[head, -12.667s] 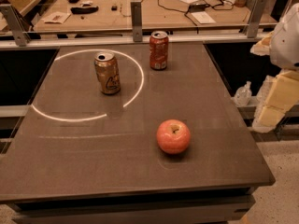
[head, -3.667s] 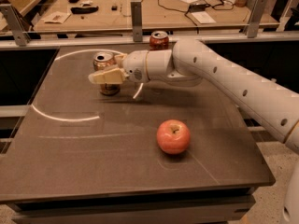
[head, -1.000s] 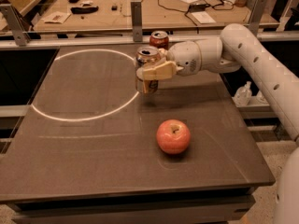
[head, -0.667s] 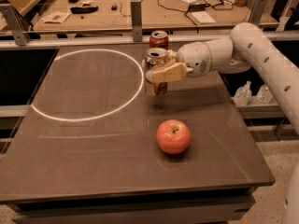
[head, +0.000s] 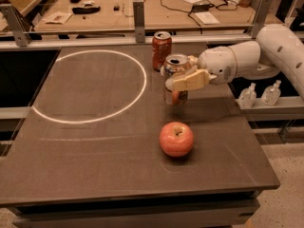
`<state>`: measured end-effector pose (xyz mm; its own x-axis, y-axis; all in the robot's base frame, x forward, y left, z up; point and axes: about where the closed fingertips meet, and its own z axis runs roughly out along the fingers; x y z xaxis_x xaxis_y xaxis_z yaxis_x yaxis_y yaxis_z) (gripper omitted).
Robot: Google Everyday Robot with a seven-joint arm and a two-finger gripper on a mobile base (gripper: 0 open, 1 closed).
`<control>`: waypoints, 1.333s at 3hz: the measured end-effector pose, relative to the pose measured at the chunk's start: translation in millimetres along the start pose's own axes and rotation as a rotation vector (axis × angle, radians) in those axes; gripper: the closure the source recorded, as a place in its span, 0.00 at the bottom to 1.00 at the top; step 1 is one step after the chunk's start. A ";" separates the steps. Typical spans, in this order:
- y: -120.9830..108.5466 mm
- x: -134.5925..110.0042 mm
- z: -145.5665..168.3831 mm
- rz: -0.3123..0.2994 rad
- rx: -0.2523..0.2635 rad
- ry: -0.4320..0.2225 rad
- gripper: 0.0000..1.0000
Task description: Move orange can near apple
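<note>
**A:** What is cut off or hard to make out?

**B:** The white arm (head: 266, 56) runs out of view at the right edge. Its near finger (head: 190, 80) lies across the middle of the orange can (head: 176, 64) and hides the print there, and the far finger is mostly behind the can. The can's base may be just off the surface, but I cannot tell.

**A:** And the surface, the room?

**B:** A dark worktop (head: 95, 146) has a white ring (head: 145, 80) marked on its left half. Behind it stands a pale wooden bench (head: 118, 18) with cables (head: 190, 1). Two small clear bottles (head: 259, 95) sit low on the right.

**A:** The tool?

**B:** The tool (head: 172, 77) is clenched on the orange can, over the back right part of the worktop. The can is upright with its top showing. The red can (head: 161, 49) stands just behind it, and the two look apart. The apple (head: 176, 139) rests in front of the orange can, near but not touching.
</note>
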<state>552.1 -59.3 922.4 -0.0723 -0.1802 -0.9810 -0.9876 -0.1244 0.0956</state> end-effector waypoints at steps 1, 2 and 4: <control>15.1 3.2 -7.1 -0.005 0.024 0.003 1.00; 29.4 5.2 -6.4 0.004 0.034 -0.005 1.00; 44.8 14.0 14.8 0.012 0.043 -0.040 1.00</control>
<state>504.8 -53.0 910.5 -0.0887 -0.1419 -0.9859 -0.9917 -0.0799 0.1007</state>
